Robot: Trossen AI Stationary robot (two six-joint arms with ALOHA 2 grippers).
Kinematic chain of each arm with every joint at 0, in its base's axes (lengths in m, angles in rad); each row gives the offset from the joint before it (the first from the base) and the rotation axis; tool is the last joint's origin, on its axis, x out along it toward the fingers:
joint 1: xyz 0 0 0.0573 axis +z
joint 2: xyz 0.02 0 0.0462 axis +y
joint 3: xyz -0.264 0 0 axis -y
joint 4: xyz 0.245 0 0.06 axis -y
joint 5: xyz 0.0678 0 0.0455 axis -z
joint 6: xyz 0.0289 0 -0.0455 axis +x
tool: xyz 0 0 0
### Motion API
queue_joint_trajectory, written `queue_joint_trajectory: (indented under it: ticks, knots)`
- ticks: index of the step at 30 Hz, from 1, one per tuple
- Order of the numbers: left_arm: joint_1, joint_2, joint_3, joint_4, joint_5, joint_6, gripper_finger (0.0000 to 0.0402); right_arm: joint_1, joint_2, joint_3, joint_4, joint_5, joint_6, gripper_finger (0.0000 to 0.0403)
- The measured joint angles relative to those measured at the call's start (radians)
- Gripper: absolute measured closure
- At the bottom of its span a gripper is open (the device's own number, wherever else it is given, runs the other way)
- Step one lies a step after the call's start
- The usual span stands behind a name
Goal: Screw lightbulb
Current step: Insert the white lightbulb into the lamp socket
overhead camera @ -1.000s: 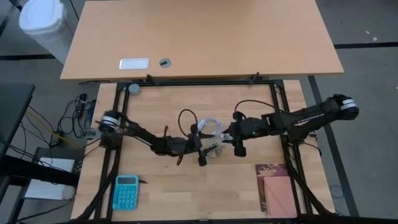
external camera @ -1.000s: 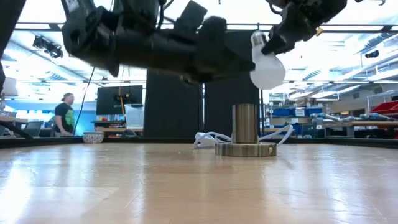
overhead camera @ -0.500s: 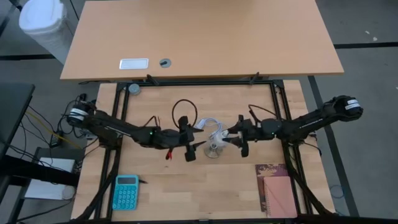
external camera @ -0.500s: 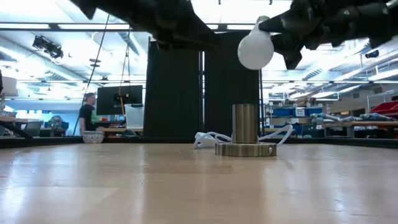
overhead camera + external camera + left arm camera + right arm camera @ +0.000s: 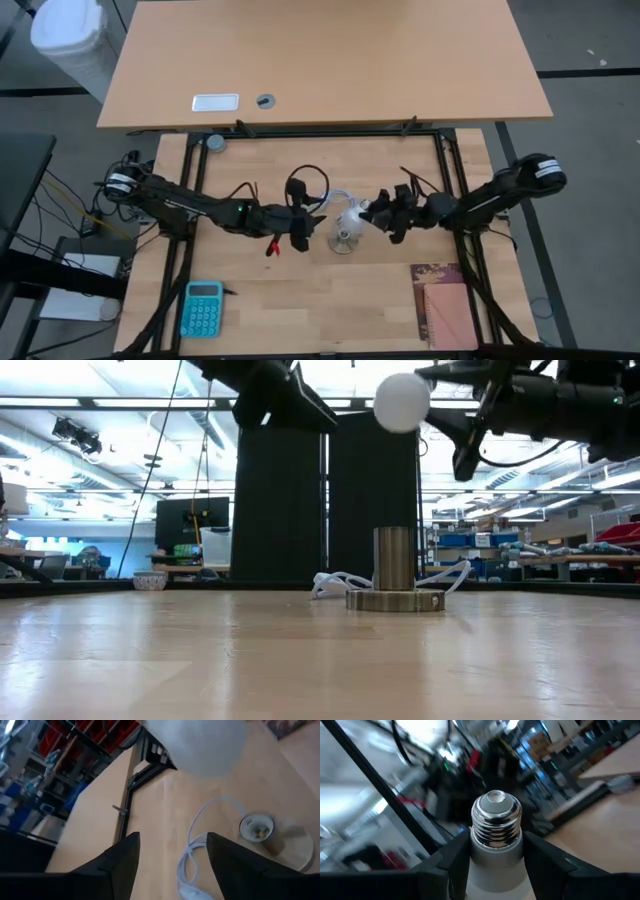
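Note:
The white lightbulb (image 5: 496, 845) is up in the air in my right gripper (image 5: 496, 857), which is shut on it. In the low view its globe (image 5: 402, 402) hangs high above the socket. The socket, a metal tube on a round disc (image 5: 394, 575), stands on the wooden table (image 5: 345, 240) with a white cable (image 5: 335, 582) coiled behind it. My left gripper (image 5: 172, 865) is open and holds nothing. It hovers left of the socket (image 5: 257, 827) at about the bulb's height (image 5: 300, 225). My right gripper pinches the bulb's white neck (image 5: 495, 851), just under the metal thread, between its two fingers (image 5: 454, 855), one on each side. It comes in from the table's right, about level. The threaded base (image 5: 496, 817) stands free past the fingers. The bulb is lifted clear.
A teal calculator (image 5: 203, 308) lies near the front left, and a brown and pink notebook (image 5: 443, 303) lies at the front right. A larger desk (image 5: 320, 60) with a white tray stands beyond the far edge. Bare wood lies in front of the socket.
My right gripper has rolled and tipped, and the bulb has swung from hanging globe-down beside the socket to a higher place over it. My left gripper has risen and drawn back toward the table's left, rolling as it went.

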Motion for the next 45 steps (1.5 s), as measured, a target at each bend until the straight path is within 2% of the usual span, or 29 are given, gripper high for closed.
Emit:
queue_joint_trajectory:
  ticks: [4,7,12,16,22,25,27,31,34,38,45]
  knots:
    - [0.0,0.006,-0.004,0.01,-0.025,-0.019,0.0165,0.0,0.061,0.0,0.142,0.021,0.026,0.0236]
    - [-0.001,0.021,-0.003,0.067,-0.013,-0.078,0.0165,0.0,0.1,0.0,0.155,0.049,0.007,0.0236]
    - [-0.002,0.029,-0.004,0.056,-0.006,-0.28,0.0165,0.002,0.127,0.0,0.167,0.053,-0.127,0.0236]
    - [0.01,0.029,-0.004,0.0,0.05,-0.44,0.0165,0.022,0.125,0.004,0.117,0.063,-0.259,0.0236]
    - [0.059,0.029,-0.004,-0.106,0.205,-0.693,0.0165,0.115,0.091,0.068,-0.182,0.268,-0.555,0.0236]
    - [0.07,0.029,-0.004,-0.102,0.295,-0.758,0.0165,0.168,0.086,0.132,-0.355,0.384,-0.708,0.0236]
    - [0.07,0.029,-0.004,-0.088,0.316,-0.791,0.0165,0.202,0.086,0.178,-0.464,0.468,-0.819,0.0236]
    - [0.07,0.029,-0.004,-0.052,0.309,-0.801,0.0165,0.245,0.09,0.271,-0.678,0.607,-0.99,0.0236]
    - [0.069,0.029,-0.004,-0.026,0.268,-0.788,0.0165,0.251,0.091,0.325,-0.8,0.657,-1.032,0.0236]
    - [0.069,0.039,-0.003,0.043,0.208,-0.77,0.0165,0.242,0.104,0.388,-0.873,0.706,-1.079,0.0236]
    - [0.069,0.092,-0.003,0.151,0.18,-0.771,0.0165,0.205,0.18,0.492,-0.984,0.812,-1.212,0.0236]
